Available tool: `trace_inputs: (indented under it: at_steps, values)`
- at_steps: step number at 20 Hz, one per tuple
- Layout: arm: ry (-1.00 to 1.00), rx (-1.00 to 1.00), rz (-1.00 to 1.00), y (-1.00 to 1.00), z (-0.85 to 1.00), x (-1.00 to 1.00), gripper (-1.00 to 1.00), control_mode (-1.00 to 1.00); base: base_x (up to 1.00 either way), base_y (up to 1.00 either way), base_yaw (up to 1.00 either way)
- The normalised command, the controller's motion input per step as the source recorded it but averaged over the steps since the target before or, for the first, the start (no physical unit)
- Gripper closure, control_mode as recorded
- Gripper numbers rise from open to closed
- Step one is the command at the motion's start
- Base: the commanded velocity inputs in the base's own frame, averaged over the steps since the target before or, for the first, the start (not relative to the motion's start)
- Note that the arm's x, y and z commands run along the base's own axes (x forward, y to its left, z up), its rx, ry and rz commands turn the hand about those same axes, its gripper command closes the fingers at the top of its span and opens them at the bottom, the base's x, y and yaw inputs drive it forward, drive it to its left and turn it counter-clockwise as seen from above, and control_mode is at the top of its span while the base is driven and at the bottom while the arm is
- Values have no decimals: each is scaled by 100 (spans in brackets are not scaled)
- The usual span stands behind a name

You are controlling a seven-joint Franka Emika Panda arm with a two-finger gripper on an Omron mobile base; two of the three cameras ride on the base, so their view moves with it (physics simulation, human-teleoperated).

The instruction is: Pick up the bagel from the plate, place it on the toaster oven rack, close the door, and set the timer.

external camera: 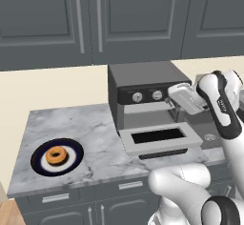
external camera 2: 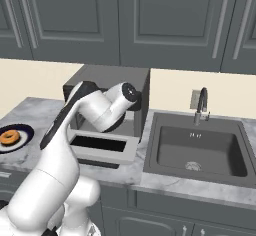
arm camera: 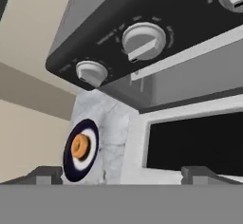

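In the left base view the bagel (external camera: 56, 155) lies on the plate (external camera: 40, 164), well apart from the gripper (external camera: 172, 106), which hovers above the open door (external camera: 159, 138). In the right base view the bagel (external camera 2: 9, 138) sits far left, so I judge the picking step is not yet begun. In the hand view the fingertips (arm camera: 43, 174) are spread with nothing between them; the next move calls for a long reach toward the plate (arm camera: 69, 166)

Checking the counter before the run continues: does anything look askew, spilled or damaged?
Nothing stands out. The bagel sits centred on the plate, flat on the counter. The toaster oven door hangs open, level. No spills or damage visible.
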Motion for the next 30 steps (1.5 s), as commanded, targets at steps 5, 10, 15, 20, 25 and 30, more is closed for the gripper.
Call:
trace_inputs:
  at_steps: [5, 10, 15, 20, 25, 30]
  values:
    - [-11, 6, 0, 0, -9, 20, -100, -100, 0, 0, 0]
    - [-18, 0, 1, 0, -14, 16, -100, -100, 0, 0, 0]
    - [-11, 0, 7, -4, -14, 20, -100, -100, 0, 0, 0]
    - [-11, -1, 9, -5, -8, 15, -100, -100, 0, 0, 0]
    - [-8, -4, 7, -3, -14, 4, -100, -100, 0, 0, 0]
    - [-9, -2, 2, 0, -21, 0, -100, -100, 0, 0, 0]
